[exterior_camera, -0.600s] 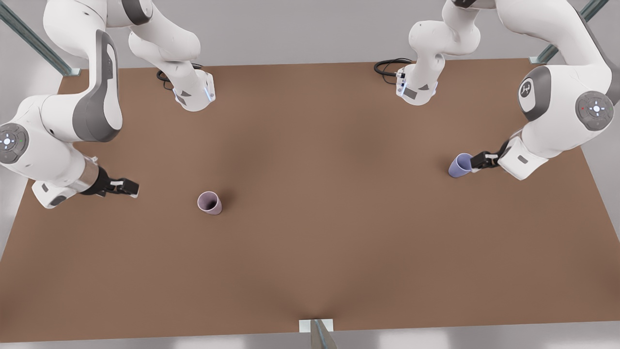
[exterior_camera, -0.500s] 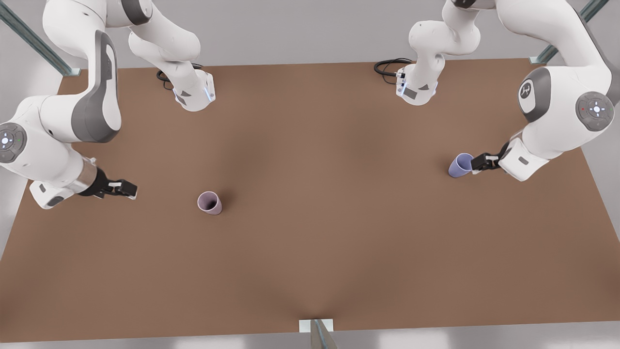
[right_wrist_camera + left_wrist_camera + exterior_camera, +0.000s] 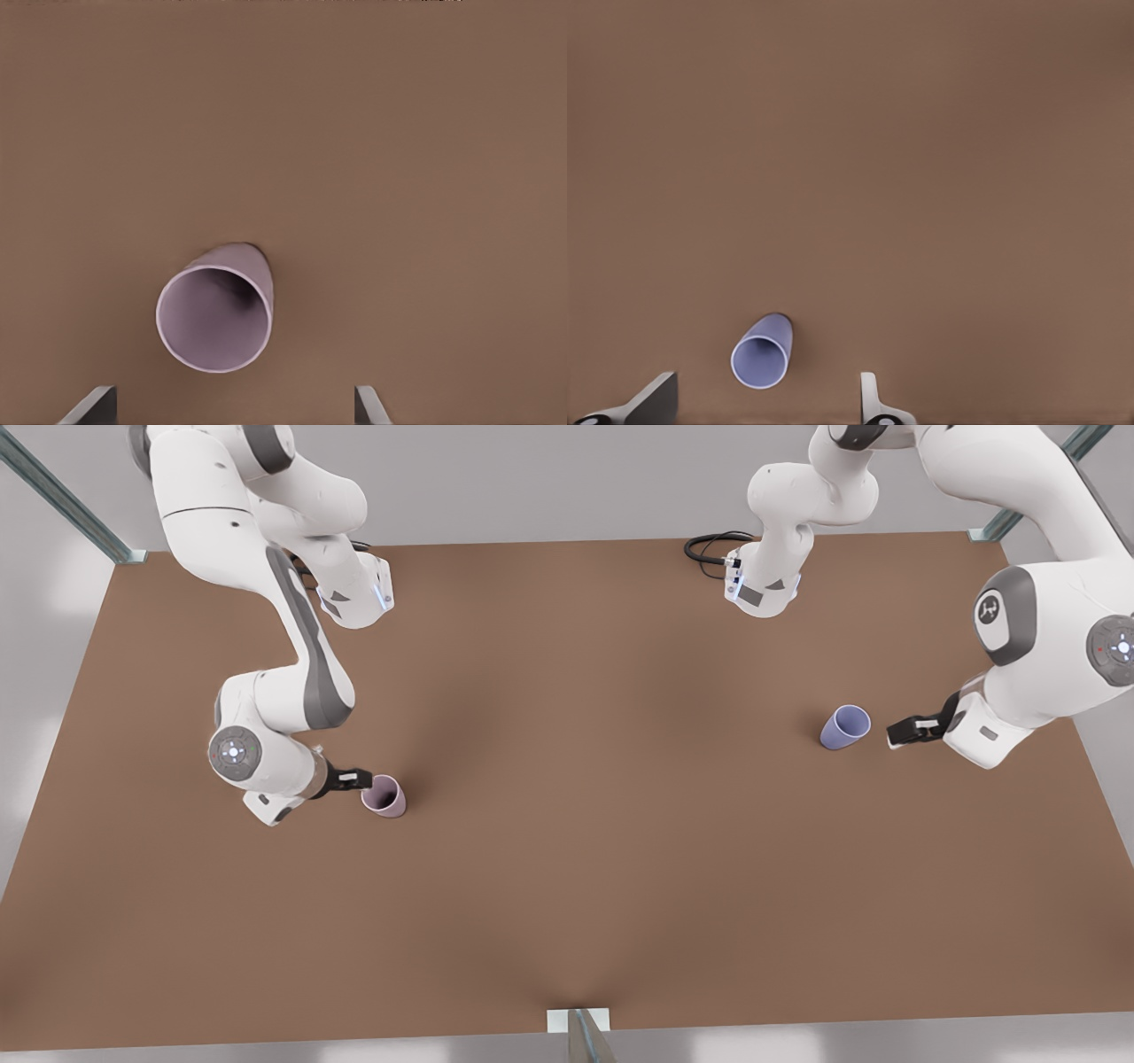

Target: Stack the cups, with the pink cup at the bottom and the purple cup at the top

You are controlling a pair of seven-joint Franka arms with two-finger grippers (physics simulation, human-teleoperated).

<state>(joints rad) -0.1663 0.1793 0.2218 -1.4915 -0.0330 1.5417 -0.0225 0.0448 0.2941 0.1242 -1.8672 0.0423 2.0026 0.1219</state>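
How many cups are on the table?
2. The pink cup stands toward the front view's left, by the right gripper; the purple cup toward its right. Both upright, apart.

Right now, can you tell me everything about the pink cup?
The pink cup is small, tapered and has no handle. It is pale mauve-pink and darker inside, and it looks smooth and plain. It stands upright and empty on the brown table, towards the front view's left. The right gripper is beside its rim, fingers open, not gripping it.
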